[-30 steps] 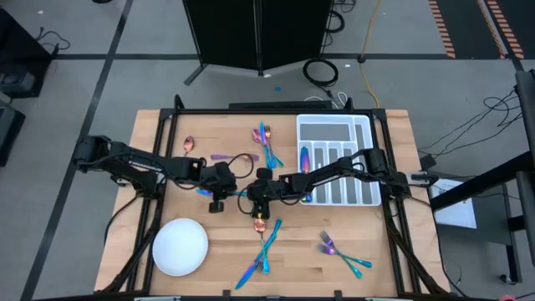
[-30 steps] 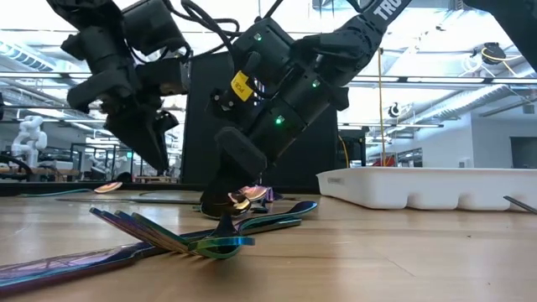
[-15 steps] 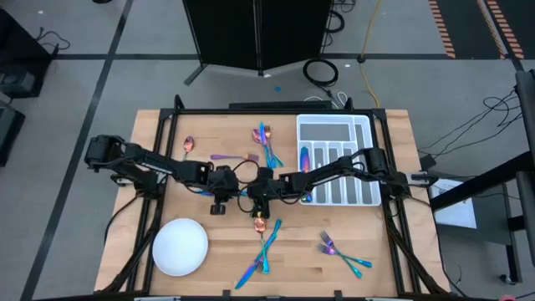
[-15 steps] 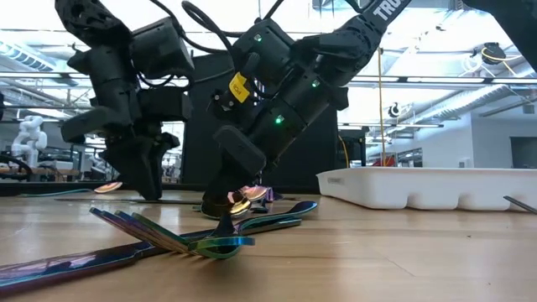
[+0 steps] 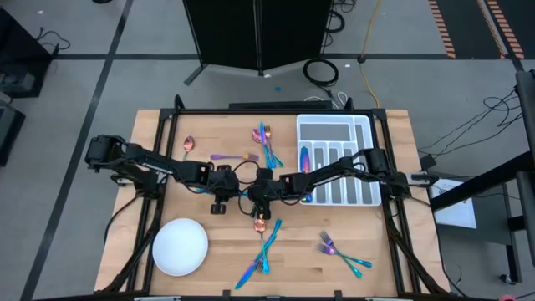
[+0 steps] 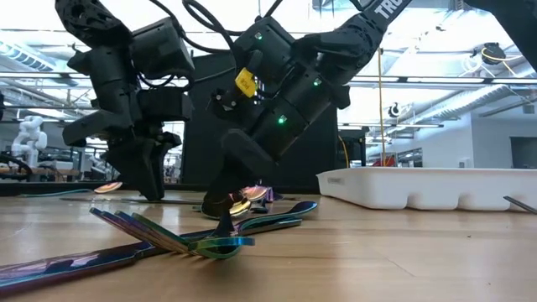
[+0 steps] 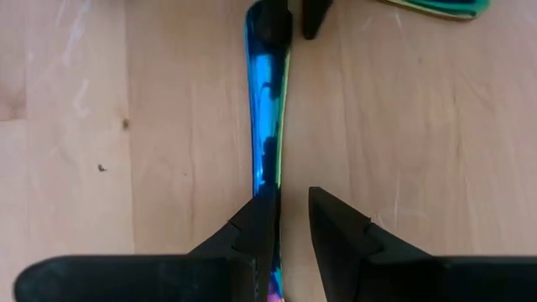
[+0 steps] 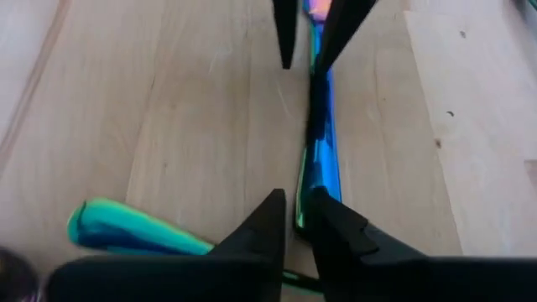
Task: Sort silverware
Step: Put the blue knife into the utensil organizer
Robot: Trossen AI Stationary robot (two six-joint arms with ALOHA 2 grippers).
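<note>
A slim blue knife [image 7: 268, 126] of the silverware lies flat on the wood in the middle of the table, running left to right between my two grippers. My left gripper [image 7: 291, 210] stands open, its tips on the table on either side of the knife's left part, which lies along one finger [image 7: 258, 220]. My right gripper [image 8: 298, 203] is slightly open at the knife's right end [image 8: 323, 143]. The low view shows my left gripper [image 6: 151, 189] and my right gripper [image 6: 220, 201] down at the tabletop. My left gripper has the knife running along the inner side of one finger; I cannot tell whether it touches. My right gripper has the knife's right end [image 8: 301, 221] between its two fingers, across its width. It comes slanting down from the table's right, in line with the knife. One finger [image 8: 329, 220] hides part of that end. The knife lies on the table.
The white divided tray [image 5: 334, 120] stands at the far right with a few pieces in it. The round white plate [image 5: 180, 247] sits near left. Loose silverware lies at the far middle [image 5: 266, 142], far left [image 5: 188, 144], just near of the grippers [image 5: 263, 238] and near right [image 5: 338, 251].
My left gripper has sunk to the tabletop and tipped more upright, its fingers coming down around the knife. It has kept still for the last half second. The knife has stayed where it was.
</note>
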